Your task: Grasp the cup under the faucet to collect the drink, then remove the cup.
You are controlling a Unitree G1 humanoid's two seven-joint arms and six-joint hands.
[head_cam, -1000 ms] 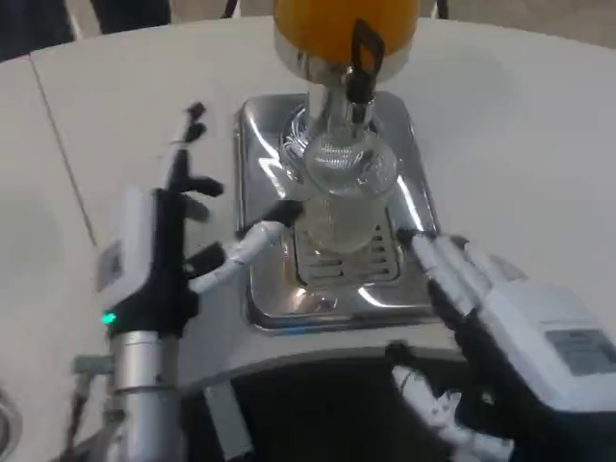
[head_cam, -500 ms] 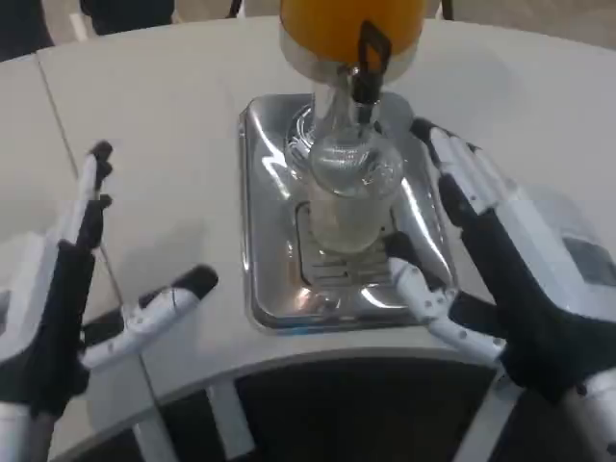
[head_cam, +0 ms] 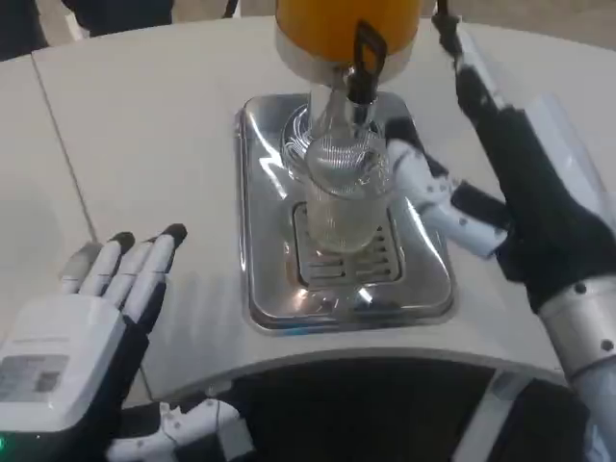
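A clear glass cup stands on the chrome drip tray right under the black faucet lever of the orange drink dispenser. My right hand is raised to the right of the cup, fingers spread, with its thumb reaching toward the cup's right side; I cannot tell whether it touches the glass. My left hand is held in the air at the left front, back up, fingers stretched forward and apart, well away from the tray and holding nothing.
The white table spreads left and behind the tray, with a seam line running across its left part. The table's curved front edge lies just below the tray.
My left hand has drawn back from the tray and turned back-up at the left front. My right hand has risen and moved in to the cup's right side.
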